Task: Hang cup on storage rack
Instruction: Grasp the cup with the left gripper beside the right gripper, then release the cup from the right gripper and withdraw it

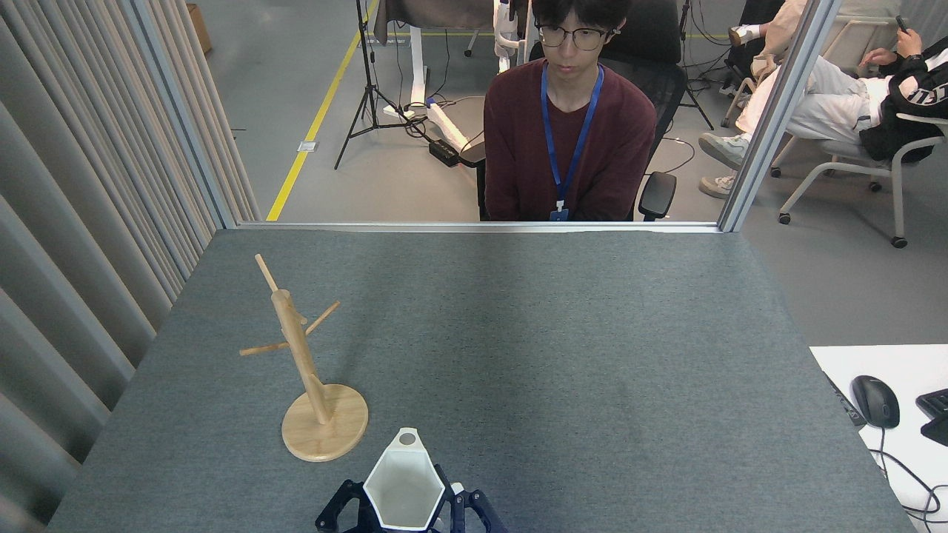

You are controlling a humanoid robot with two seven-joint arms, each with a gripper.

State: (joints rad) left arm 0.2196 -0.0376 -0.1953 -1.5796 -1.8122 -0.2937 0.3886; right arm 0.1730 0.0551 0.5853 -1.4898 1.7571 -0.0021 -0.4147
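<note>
Upright cup (404,494) between claw (406,511) fingers

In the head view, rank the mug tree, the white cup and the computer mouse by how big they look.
1. The storage rack, tallest and widest.
2. The cup, though it sits nearest the camera and is partly cut off at the bottom edge, so it looks inflated.
3. The computer mouse, clearly the smallest.

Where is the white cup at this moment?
In the head view, the cup is at the bottom centre, between dark end effector fingers, just right of the storage rack base.
</note>
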